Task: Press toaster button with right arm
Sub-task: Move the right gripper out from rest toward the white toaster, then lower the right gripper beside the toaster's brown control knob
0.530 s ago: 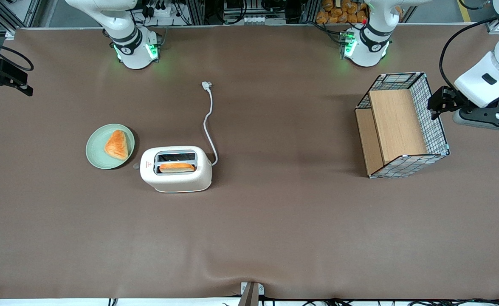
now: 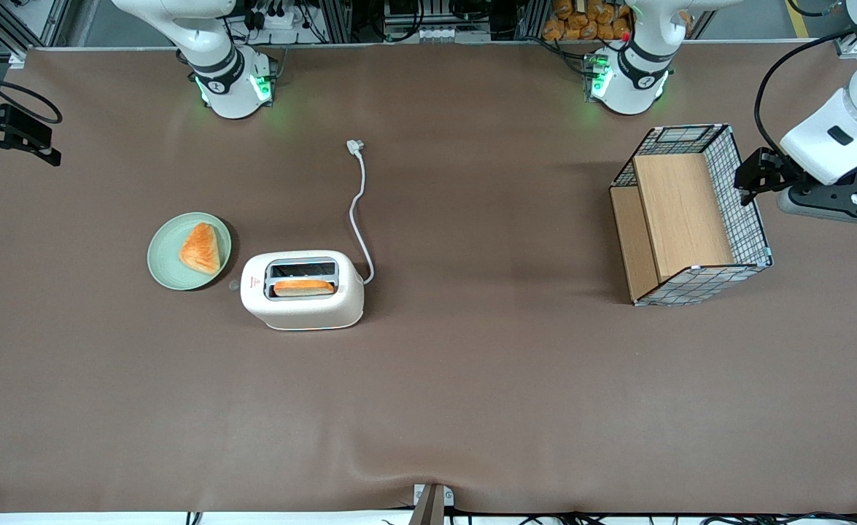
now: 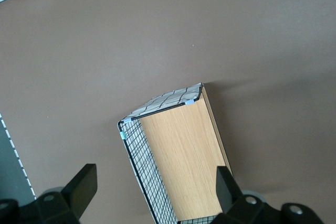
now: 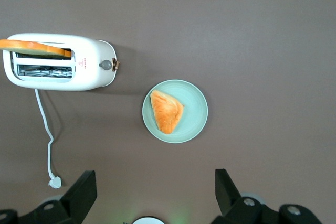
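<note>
The toaster (image 2: 302, 289) stands on the brown table (image 2: 472, 379) toward the working arm's end, roughly midway between the edge nearest the front camera and the edge where the arm bases sit. It is upright, with its two slots facing up. A slice of toast (image 2: 303, 287) sits in the slot nearer the front camera, and the other slot looks empty. The button (image 2: 234, 286) sticks out from the toaster's short end that faces the working arm's end of the table, beside the small red mark on top; in the front view it is only a small grey bump, while the right wrist view shows it plainly as a grey knob (image 4: 106, 64).

Just beside that end lies a pale green plate (image 2: 162, 271), close to the toaster but apparently not touching it, with a triangular piece of bread (image 2: 200, 249) on it. The white cord (image 2: 359, 211) leaves the toaster's other short end and runs toward the edge with the arm bases, ending in the plug (image 2: 355, 146), which lies loose on the table.

The gripper (image 4: 156, 195) hangs high above the table's working-arm end, well clear of the toaster and looking down on it and the plate. Its two black fingers (image 4: 81, 192) stand wide apart, holding nothing.

A wire and wood basket (image 2: 691, 215) rests toward the parked arm's end.
</note>
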{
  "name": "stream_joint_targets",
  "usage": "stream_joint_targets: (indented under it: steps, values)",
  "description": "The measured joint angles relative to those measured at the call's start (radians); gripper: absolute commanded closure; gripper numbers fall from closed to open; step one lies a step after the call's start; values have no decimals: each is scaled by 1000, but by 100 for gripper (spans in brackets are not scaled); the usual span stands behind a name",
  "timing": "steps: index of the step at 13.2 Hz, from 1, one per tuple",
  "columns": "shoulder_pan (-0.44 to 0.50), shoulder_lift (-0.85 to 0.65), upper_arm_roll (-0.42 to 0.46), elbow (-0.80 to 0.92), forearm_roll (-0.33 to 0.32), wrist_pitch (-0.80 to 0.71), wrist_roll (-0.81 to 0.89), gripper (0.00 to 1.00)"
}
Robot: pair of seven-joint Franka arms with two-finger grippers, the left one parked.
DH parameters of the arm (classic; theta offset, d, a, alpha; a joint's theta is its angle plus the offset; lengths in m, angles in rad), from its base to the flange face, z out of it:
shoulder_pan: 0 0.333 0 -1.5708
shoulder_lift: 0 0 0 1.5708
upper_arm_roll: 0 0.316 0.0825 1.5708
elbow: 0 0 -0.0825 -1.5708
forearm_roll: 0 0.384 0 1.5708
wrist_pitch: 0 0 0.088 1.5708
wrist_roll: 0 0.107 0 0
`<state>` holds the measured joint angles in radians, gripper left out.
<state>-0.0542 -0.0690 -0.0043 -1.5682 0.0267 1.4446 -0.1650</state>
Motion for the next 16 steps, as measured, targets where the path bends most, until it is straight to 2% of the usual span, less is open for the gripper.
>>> stream_joint_targets:
  steps: [1, 2, 6, 9, 12, 14, 16]
  values:
    - [0, 3, 0, -16, 35, 10, 0, 0]
    - [1, 7, 1, -44, 85, 39, 0, 7]
    - [16, 50, 5, -191, 212, 199, 0, 99]
    - [42, 136, 6, -241, 318, 273, 0, 100]
    - [67, 210, 6, -291, 362, 379, 0, 100]
    - [82, 243, 6, -306, 416, 409, -1, 100]
    - [85, 267, 6, -311, 444, 434, -44, 100]
